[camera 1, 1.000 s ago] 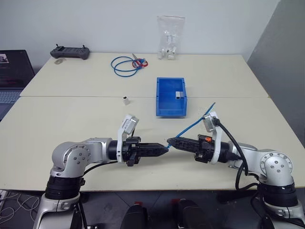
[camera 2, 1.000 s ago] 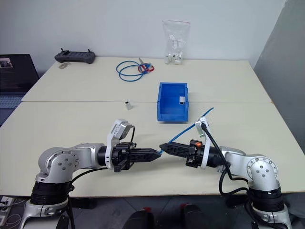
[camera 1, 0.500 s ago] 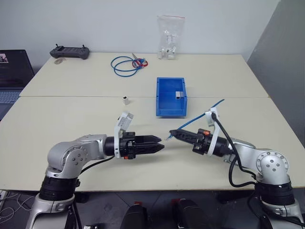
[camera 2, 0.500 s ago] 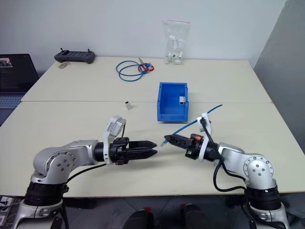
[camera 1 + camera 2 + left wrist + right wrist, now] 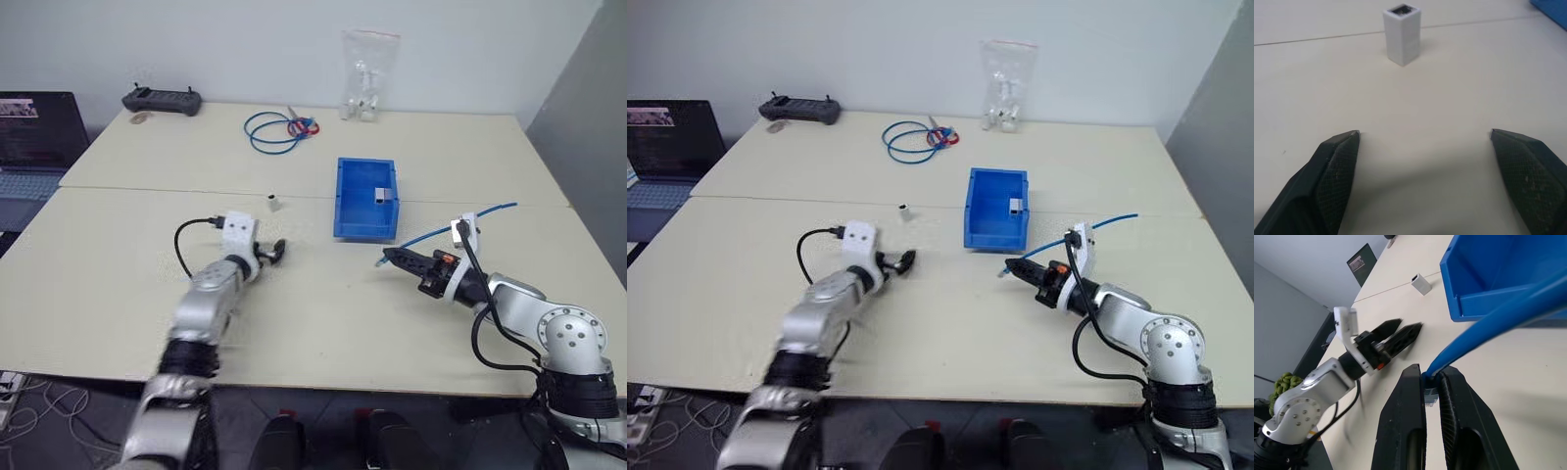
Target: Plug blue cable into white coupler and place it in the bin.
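Note:
The white coupler (image 5: 1402,34) stands upright on the table, socket face up, just ahead of my left gripper (image 5: 1425,134). That gripper is open with nothing between its fingers (image 5: 1337,164), and it sits low over the table (image 5: 274,252). My right gripper (image 5: 1431,374) is shut on the blue cable (image 5: 1498,313) near its clear plug (image 5: 1432,392). The cable (image 5: 441,231) trails back over my right wrist. The bin (image 5: 350,201) stands just beyond both grippers, with the coupler (image 5: 275,203) to its left.
A small grey block (image 5: 384,195) lies inside the bin. At the far edge are a coiled blue cable (image 5: 271,130), a clear bag of white pieces (image 5: 366,78) and a black controller (image 5: 162,99). A laptop (image 5: 34,137) sits at the far left.
My left gripper has let go of the cable tip, opened wide and swung forward toward the coupler. The right gripper moved a little forward and right with the cable. The camera shifted.

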`<state>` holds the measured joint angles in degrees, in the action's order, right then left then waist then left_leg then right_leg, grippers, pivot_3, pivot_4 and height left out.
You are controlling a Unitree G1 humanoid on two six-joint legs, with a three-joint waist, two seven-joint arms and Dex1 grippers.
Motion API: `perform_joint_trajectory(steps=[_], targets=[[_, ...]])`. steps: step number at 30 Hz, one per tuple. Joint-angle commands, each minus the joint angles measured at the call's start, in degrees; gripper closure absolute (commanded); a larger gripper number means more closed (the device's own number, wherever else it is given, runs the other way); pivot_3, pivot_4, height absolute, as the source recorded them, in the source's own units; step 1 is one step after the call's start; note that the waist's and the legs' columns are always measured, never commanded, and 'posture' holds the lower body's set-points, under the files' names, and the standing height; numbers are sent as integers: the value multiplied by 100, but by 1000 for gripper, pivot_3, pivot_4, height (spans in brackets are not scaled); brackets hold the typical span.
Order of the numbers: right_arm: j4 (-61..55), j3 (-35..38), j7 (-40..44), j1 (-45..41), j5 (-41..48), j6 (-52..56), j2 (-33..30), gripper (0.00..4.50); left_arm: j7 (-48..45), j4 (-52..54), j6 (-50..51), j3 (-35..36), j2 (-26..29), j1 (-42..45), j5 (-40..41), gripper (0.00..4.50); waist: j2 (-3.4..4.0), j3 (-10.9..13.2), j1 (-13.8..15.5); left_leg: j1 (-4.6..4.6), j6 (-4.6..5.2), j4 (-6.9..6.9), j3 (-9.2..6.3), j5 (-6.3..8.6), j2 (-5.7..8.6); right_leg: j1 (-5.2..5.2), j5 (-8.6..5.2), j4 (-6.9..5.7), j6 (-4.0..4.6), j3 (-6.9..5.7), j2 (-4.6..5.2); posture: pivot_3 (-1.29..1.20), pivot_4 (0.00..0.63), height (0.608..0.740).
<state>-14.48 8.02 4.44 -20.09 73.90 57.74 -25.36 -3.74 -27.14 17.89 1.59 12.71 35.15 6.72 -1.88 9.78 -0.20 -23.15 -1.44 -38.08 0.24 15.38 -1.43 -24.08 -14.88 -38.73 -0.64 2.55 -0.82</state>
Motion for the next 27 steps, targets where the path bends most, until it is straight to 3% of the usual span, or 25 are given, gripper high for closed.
perform_joint_trajectory(steps=[1, 7, 13, 27], targets=[[-107, 247, 16, -137, -28, -71, -69, 4392, 867, -967, -656, 228, -382, 544, -235, 41, 0, 0, 1, -1, 0, 1, 2, 0, 0, 0, 2, 3, -3, 2, 0, 0, 150, 740], [-174, 427, -122, -128, -68, -77, -69, 4392, 1494, -2683, -1476, 426, -661, 1405, -375, 41, -1, -1, 2, 3, 0, 1, -2, 0, 2, 2, 3, -3, -6, -5, -5, 0, 150, 740], [-331, 558, -267, 28, 24, -18, -106, 4392, 1538, -3891, -1977, 622, -684, 2189, -314, 41, -2, 0, -11, 6, 0, 1, 5, 0, 4, 2, 3, -5, -8, -8, -12, 0, 150, 740], [-510, 788, -502, 369, 109, 1, -205, 4392, 1713, -4606, -2264, 771, -611, 2811, -396, 41, -6, 2, -13, 3, 0, 4, 10, 0, 12, 0, 6, 0, -14, -13, -13, 0, 150, 740]])
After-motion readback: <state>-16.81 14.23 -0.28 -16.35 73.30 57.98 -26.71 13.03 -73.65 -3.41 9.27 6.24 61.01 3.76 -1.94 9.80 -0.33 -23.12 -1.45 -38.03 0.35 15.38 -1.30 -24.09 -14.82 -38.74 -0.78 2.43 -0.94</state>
